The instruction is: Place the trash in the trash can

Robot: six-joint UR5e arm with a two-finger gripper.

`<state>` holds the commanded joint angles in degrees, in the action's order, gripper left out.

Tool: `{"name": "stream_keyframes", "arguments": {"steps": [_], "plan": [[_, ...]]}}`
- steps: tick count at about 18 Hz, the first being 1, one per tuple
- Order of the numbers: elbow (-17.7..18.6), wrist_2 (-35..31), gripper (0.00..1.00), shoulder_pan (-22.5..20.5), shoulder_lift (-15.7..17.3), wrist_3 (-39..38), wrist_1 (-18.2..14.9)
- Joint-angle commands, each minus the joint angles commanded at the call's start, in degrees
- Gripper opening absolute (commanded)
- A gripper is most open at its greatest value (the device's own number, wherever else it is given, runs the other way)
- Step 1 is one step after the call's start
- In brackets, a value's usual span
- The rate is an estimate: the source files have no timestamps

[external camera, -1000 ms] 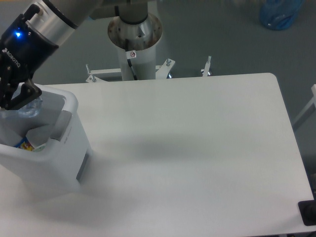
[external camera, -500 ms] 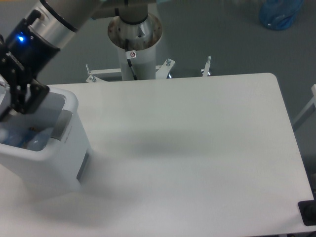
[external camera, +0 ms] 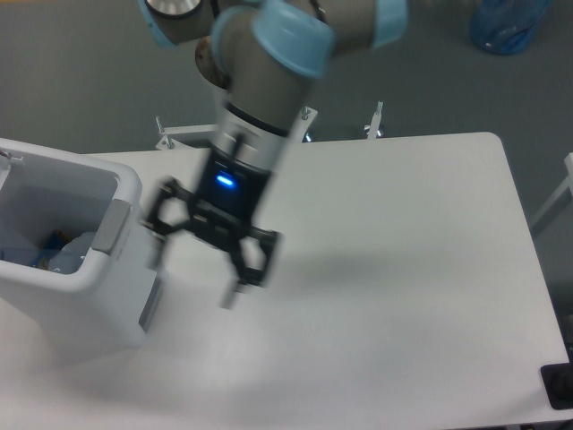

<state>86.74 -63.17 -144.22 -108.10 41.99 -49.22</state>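
Counts:
- 1 table [external camera: 403, 269], white.
- 1 trash can [external camera: 107, 296], white, at the table's left edge.
- Inside the can: at least 1 clear plastic piece [external camera: 73, 253]. Can't tell bottle from wrapper, or whether it's one piece or two. Also 1 small colourful scrap [external camera: 55, 238] at the inner wall.
- 1 robot arm [external camera: 269, 81].
- 1 gripper [external camera: 195, 269], motion-blurred, 2 fingers [external camera: 238, 285].
- 1 blue bag [external camera: 506, 22] on the floor past the table's far right corner.

Probably a robotics lab, white table [external camera: 403, 269], grey floor [external camera: 89, 81]
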Motion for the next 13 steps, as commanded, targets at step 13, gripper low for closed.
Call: {"name": "stream_keyframes", "arguments": {"steps": [13], "plan": [[5.7, -23.7, 1.0, -3.9, -1.1, 25.9, -1.4]]}}
